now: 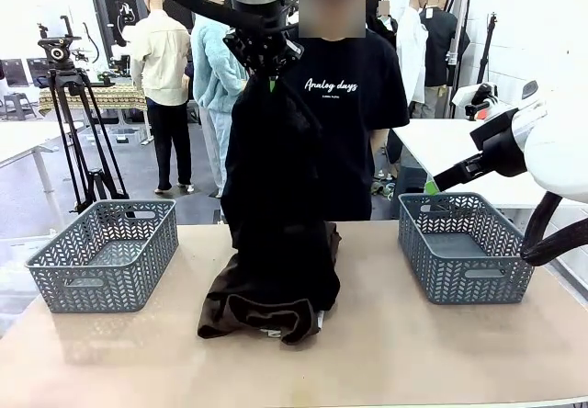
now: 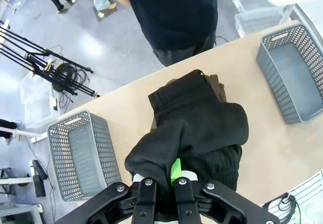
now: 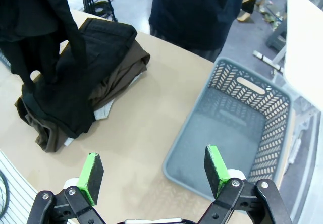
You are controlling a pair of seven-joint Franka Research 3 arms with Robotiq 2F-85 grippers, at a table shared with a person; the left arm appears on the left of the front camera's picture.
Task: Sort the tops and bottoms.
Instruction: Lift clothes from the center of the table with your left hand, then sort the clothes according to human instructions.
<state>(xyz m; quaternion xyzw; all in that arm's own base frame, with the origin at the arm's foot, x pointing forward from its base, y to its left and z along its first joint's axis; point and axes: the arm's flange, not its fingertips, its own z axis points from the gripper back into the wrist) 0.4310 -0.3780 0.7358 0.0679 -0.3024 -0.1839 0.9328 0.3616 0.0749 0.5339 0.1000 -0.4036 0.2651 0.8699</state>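
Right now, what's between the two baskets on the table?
In the front view, the brown garment lies on the table, and the black garment hangs above it from the left gripper.

Pinched in the left claw (image 2: pixel 166 181), the black garment (image 1: pixel 271 169) is matt, soft cloth falling in limp folds. Below that claw lies the brown garment (image 1: pixel 266 314), matt cloth too, creased. A pale grey knit edge (image 3: pixel 102 112) peeps from under it. The table (image 1: pixel 413 353) is smooth, pale and matt. Just ahead of the right claw (image 3: pixel 154 168), whose green pads (image 3: pixel 92 171) look rubbery, the basket (image 3: pixel 275 133) is grey plastic mesh with a dull sheen.
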